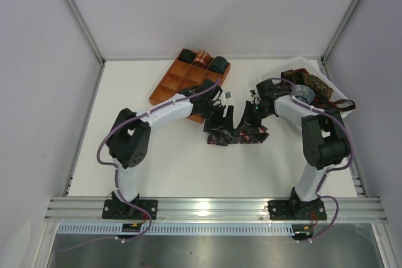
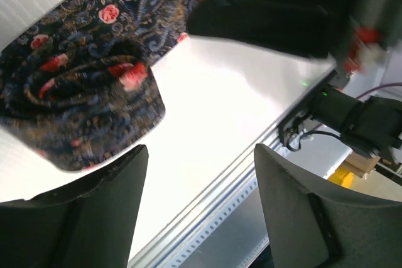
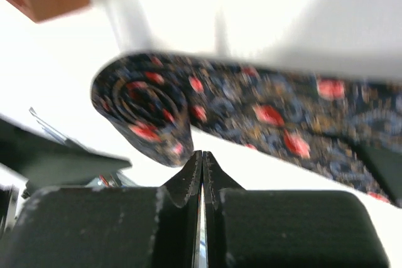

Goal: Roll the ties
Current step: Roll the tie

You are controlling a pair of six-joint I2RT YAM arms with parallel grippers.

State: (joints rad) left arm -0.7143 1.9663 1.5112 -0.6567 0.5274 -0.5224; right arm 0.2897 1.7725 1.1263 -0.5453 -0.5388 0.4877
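Lying on the white table (image 1: 163,161) between grey walls (image 1: 38,61), a half-rolled tie (image 1: 235,135); left hand (image 2: 201,167) apart, right hand (image 3: 201,161) together.

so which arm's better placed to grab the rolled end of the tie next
Probably the left: left claw stands open with the tie coil just ahead of it; right claw is shut.

Tie (image 3: 264,114): soft, matt woven cloth with a printed pattern. Table (image 1: 169,161): smooth, matt white. Tray (image 1: 164,91): matt orange-brown, wood-like. Bin (image 1: 300,62): translucent, glossy plastic. Rail (image 1: 213,207): brushed metal. Left gripper (image 2: 200,155): matt black plastic, faintly grainy.
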